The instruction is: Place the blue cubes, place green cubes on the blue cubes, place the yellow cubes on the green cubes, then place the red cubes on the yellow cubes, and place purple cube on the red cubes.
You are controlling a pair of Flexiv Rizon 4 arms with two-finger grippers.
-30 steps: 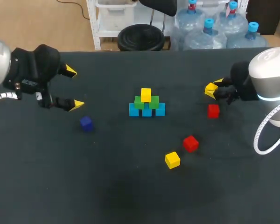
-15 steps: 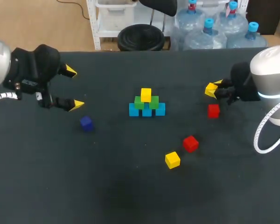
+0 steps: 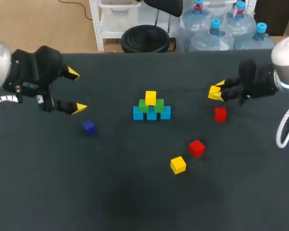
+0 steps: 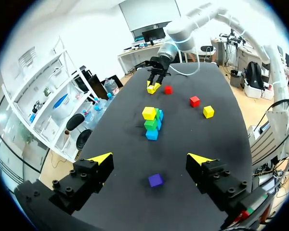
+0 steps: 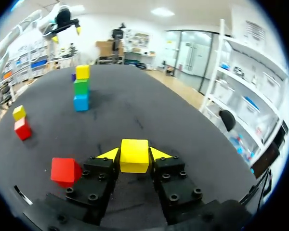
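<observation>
A pyramid stands mid-table: light blue cubes (image 3: pixel 151 114) at the base, green cubes (image 3: pixel 151 106) on them, one yellow cube (image 3: pixel 151 97) on top. My right gripper (image 3: pixel 215 91) is to its right, shut on a second yellow cube (image 5: pixel 134 155), just above a red cube (image 3: pixel 220 114). Another red cube (image 3: pixel 196 148) and a third yellow cube (image 3: pixel 178 164) lie nearer the front. The purple cube (image 3: pixel 89 127) lies at the left, below my open, empty left gripper (image 3: pixel 77 91). In the left wrist view the purple cube (image 4: pixel 155 180) lies between and under the open fingers (image 4: pixel 102 158).
The black table (image 3: pixel 135 202) has wide bare room along its front and at the far left. The pyramid (image 5: pixel 81 87) stands ahead of the right gripper, with a red cube (image 5: pixel 65 171) close beside its fingers.
The right arm's wrist has shifted up and to the right, and its fingers have closed a little on the yellow cube. The left arm and the loose cubes have not moved.
</observation>
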